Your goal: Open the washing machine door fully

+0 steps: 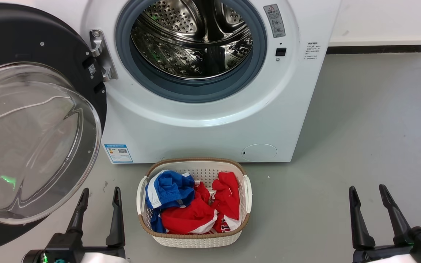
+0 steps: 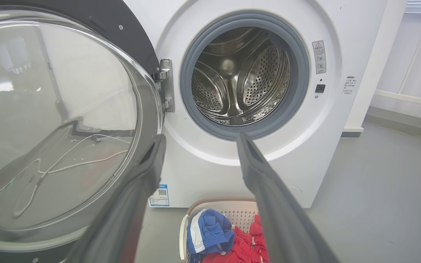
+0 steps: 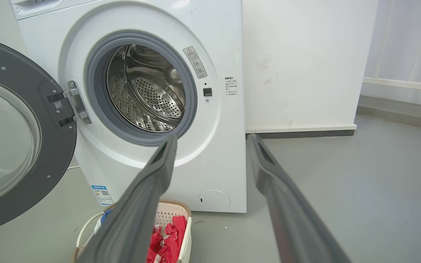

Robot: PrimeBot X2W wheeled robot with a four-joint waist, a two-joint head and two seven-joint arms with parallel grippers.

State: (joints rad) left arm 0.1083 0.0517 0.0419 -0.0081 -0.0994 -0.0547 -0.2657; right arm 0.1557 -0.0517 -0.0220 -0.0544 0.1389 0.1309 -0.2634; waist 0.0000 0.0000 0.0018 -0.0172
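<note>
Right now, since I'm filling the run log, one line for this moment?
round glossy black glass-centred door wide open | left tool open, empty | right tool open, empty

One washer (image 1: 203,137), one door (image 1: 35,128), one basket (image 1: 196,240)

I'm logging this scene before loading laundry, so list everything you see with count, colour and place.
washing machine: one, white, centre of the head view
washing machine door: one, black with clear glass bowl, swung open at left
drum: one, steel, inside the grey ring
label sticker: one, blue, machine's lower front
laundry basket: one, white with brown rim, on floor before machine
clothes: several, red and blue, in the basket
left gripper: one, dark, open, beside the door
right gripper: one, dark, open, over grey floor
</note>
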